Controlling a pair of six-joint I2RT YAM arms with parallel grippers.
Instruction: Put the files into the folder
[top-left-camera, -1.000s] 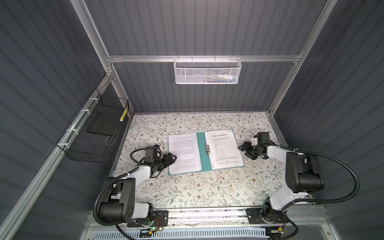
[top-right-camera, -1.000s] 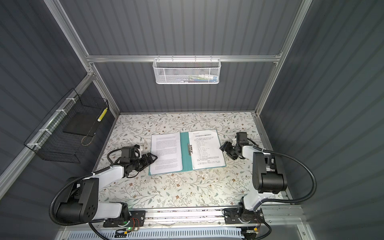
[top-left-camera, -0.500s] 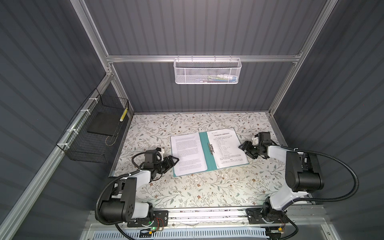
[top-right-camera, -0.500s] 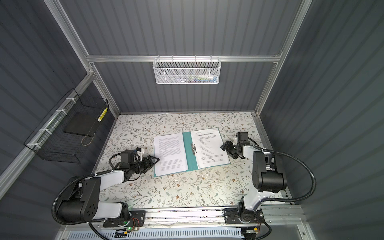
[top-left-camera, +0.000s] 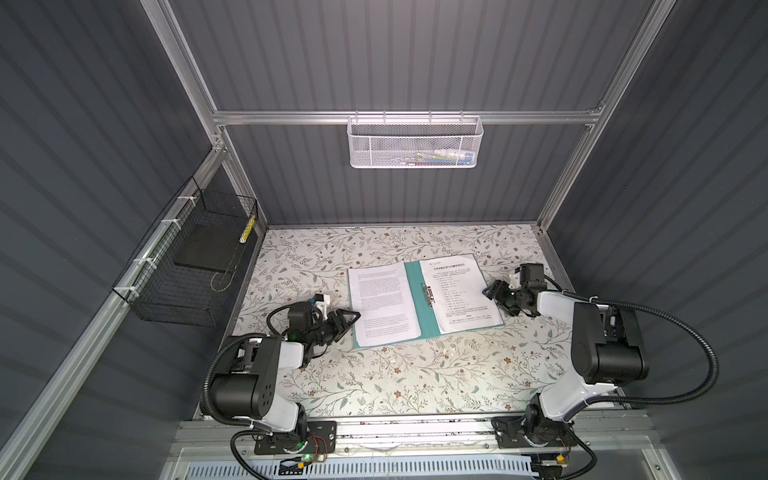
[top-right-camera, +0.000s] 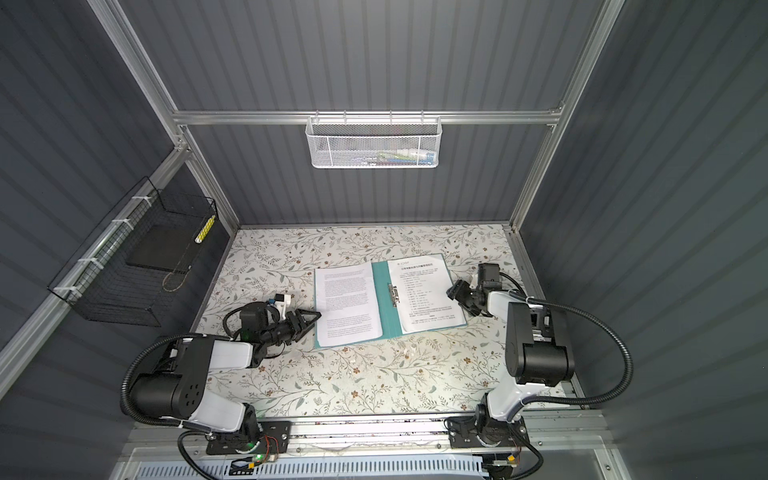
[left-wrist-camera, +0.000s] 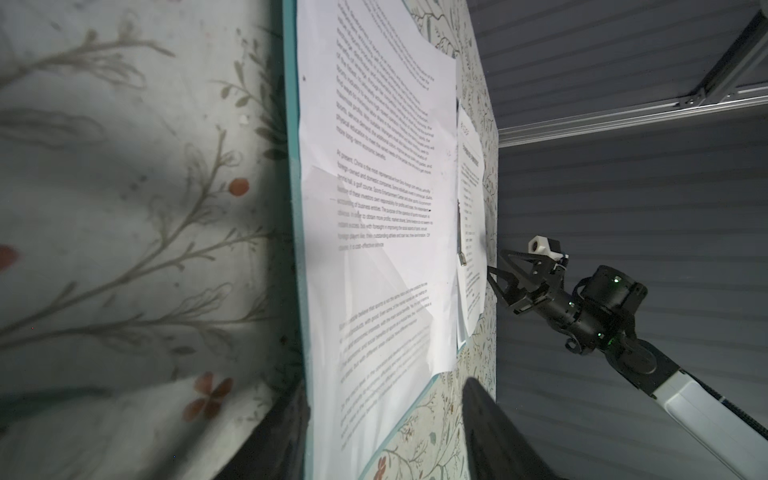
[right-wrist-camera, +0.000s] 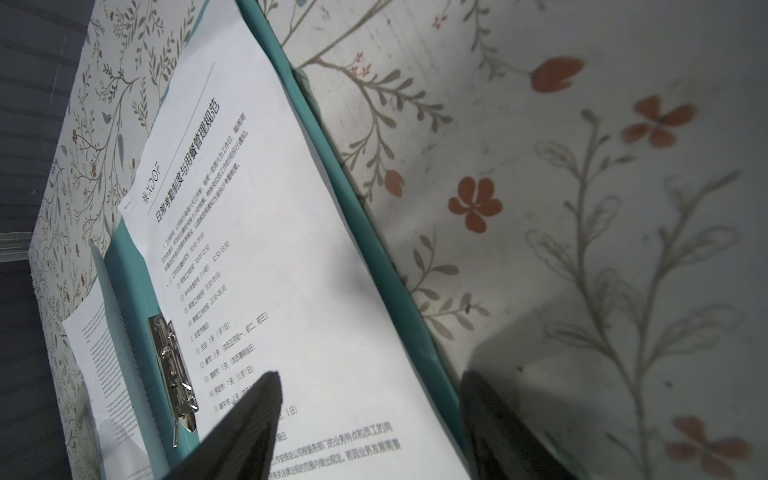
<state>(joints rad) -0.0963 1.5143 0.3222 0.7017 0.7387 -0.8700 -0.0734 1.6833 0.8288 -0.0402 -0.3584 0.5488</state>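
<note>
The teal folder (top-left-camera: 415, 286) (top-right-camera: 380, 286) lies open on the table, with its metal clip (top-left-camera: 428, 294) (right-wrist-camera: 172, 365) at the spine. One of the files (top-left-camera: 380, 303) rests on the left cover and another sheet (top-left-camera: 455, 291) (right-wrist-camera: 270, 228) on the right cover. My left gripper (top-left-camera: 353, 316) (top-right-camera: 316, 316) (left-wrist-camera: 384, 384) is open, its jaws straddling the left cover's outer edge and the sheet (left-wrist-camera: 374, 166) on it. My right gripper (top-left-camera: 494, 300) (top-right-camera: 458, 302) (right-wrist-camera: 370, 374) is open astride the right cover's outer edge, one finger over the paper and the other over the cloth.
A black wire basket (top-left-camera: 187, 266) holding a black slab (top-left-camera: 203, 249) hangs on the left wall. A white mesh basket (top-left-camera: 415, 141) hangs on the back rail. The floral table cloth (top-left-camera: 415, 374) stretches in front of the folder. Both arm bases stand at the front edge.
The open folder with its sheets has slid a little to the right. My left gripper followed its left edge and its jaws have narrowed. The right gripper has hardly moved.
</note>
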